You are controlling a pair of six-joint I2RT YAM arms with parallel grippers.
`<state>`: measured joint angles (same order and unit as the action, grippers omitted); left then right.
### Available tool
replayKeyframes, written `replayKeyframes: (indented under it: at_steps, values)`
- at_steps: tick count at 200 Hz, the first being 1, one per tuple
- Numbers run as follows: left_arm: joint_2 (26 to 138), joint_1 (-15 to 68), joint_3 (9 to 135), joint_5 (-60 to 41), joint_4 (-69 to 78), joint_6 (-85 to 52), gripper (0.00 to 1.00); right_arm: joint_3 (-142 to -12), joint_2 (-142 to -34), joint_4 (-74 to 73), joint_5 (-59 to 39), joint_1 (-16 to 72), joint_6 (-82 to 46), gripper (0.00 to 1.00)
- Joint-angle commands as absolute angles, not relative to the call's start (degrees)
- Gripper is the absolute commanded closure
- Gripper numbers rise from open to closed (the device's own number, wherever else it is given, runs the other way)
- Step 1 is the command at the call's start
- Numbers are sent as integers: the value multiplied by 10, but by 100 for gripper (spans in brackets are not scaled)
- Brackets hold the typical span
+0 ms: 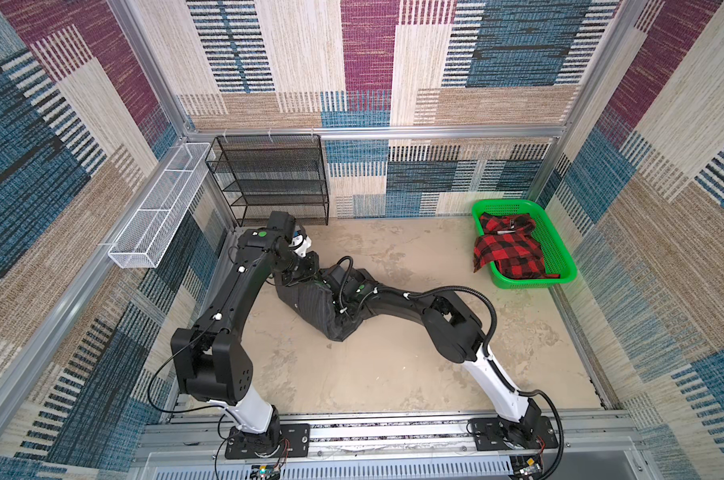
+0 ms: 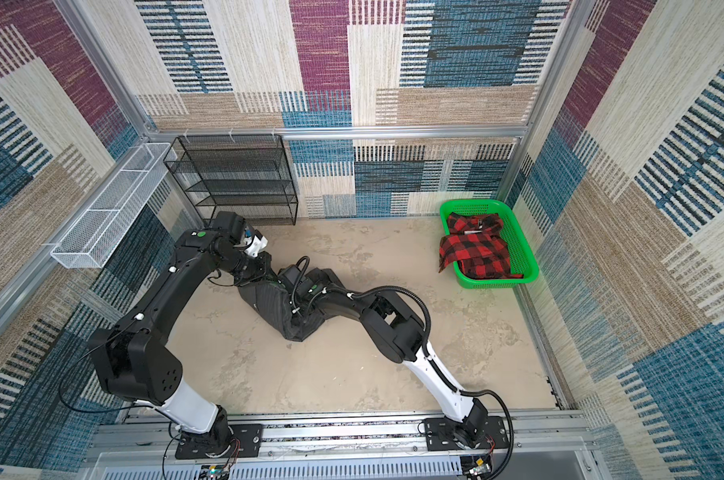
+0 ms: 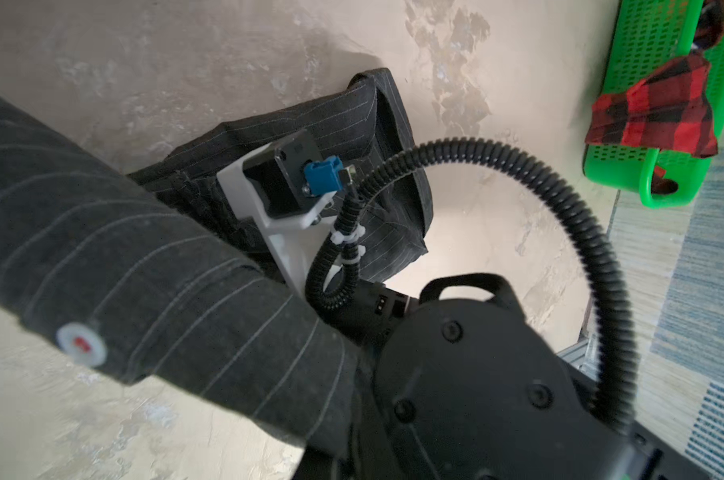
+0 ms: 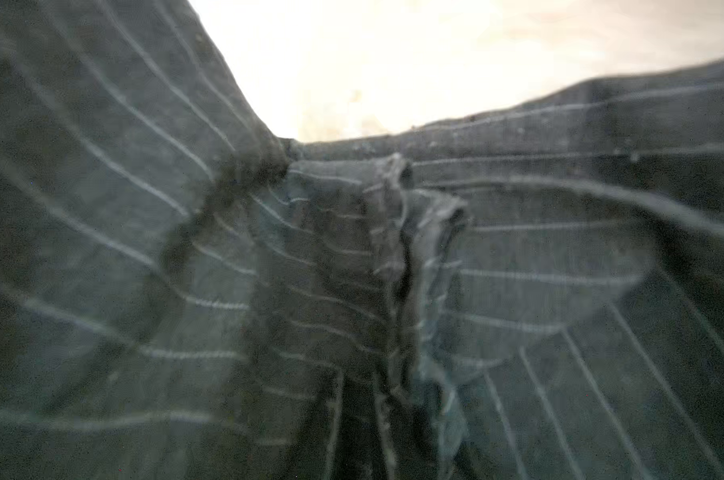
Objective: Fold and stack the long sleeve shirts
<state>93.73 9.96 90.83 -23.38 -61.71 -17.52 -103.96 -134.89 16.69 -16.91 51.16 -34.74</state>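
The dark pinstripe shirt [image 1: 310,305] [image 2: 266,305] lies bunched on the table left of centre. Both grippers meet at its far end. My left gripper [image 1: 300,272] [image 2: 254,272] is shut on a band of its cloth. In the left wrist view that band [image 3: 102,249], with a white button [image 3: 80,344], runs up to the hidden jaws. My right gripper [image 1: 331,286] is buried in the shirt. Pleated pinstripe cloth [image 4: 393,270] fills the right wrist view, gathers toward the jaws and hides the fingers. The red-and-black check shirt [image 1: 509,249] [image 2: 476,249] [image 3: 651,112] lies crumpled in the green basket.
The green mesh basket [image 1: 559,245] [image 2: 523,245] [image 3: 651,41] stands at the table's far right, with check cloth hanging over its near-left rim. A black mesh rack [image 1: 268,178] stands at the back left. A white wire tray [image 1: 160,203] hangs on the left wall.
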Motion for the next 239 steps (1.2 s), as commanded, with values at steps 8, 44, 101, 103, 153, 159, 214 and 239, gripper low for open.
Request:
replayKeyframes:
  at_steps: [8, 44, 101, 103, 153, 159, 214, 239]
  values:
    - [935, 109, 912, -234, -610, -149, 100, -988, -1301, 129, -125, 487, -362, 81]
    - [908, 111, 885, -224, -609, -145, 100, -948, -1274, 125, -106, 469, -362, 79]
    - [866, 120, 869, -232, -599, -129, 100, -875, -1172, 132, -48, 424, -339, 79]
    - [866, 121, 869, -232, -598, -128, 100, -870, -1168, 132, -48, 421, -339, 79]
    - [858, 177, 872, -195, -598, -107, 100, -784, -1114, 143, -40, 359, -307, 78]
    - [859, 186, 871, -185, -598, -106, 100, -776, -1115, 139, -40, 355, -305, 78]
    - [902, 272, 897, -88, -619, -102, 100, -769, -1180, 112, -71, 340, -299, 80]
    - [938, 307, 934, -56, -632, -99, 100, -769, -1197, 103, -84, 336, -303, 81]
